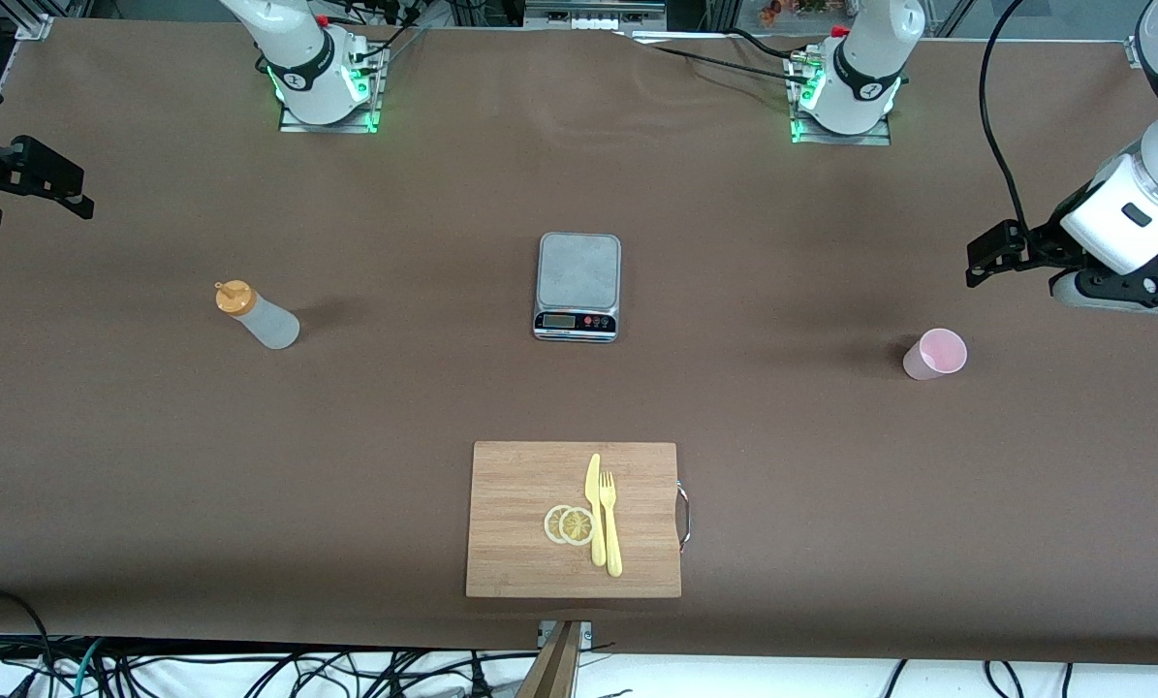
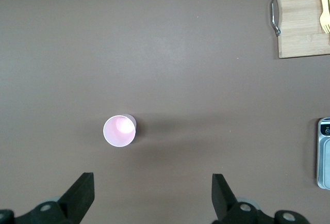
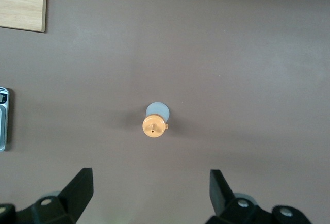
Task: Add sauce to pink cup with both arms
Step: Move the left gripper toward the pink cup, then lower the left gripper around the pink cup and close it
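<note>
My left pincer [image 2: 152,195] hung wide open, empty, over the bench [image 1: 782,465] by the upright, empty cup [image 2: 119,130]; my right pincer [image 3: 151,193], equally open, hung over the standing sauce [image 3: 155,122].

Even bright overhead light, soft faint shadows, sharp focus

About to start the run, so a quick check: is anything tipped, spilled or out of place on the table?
Nothing stands out. The sauce bottle and pink cup stand upright, apart, with no spill. Both grippers, left and right, hang open above them.
</note>
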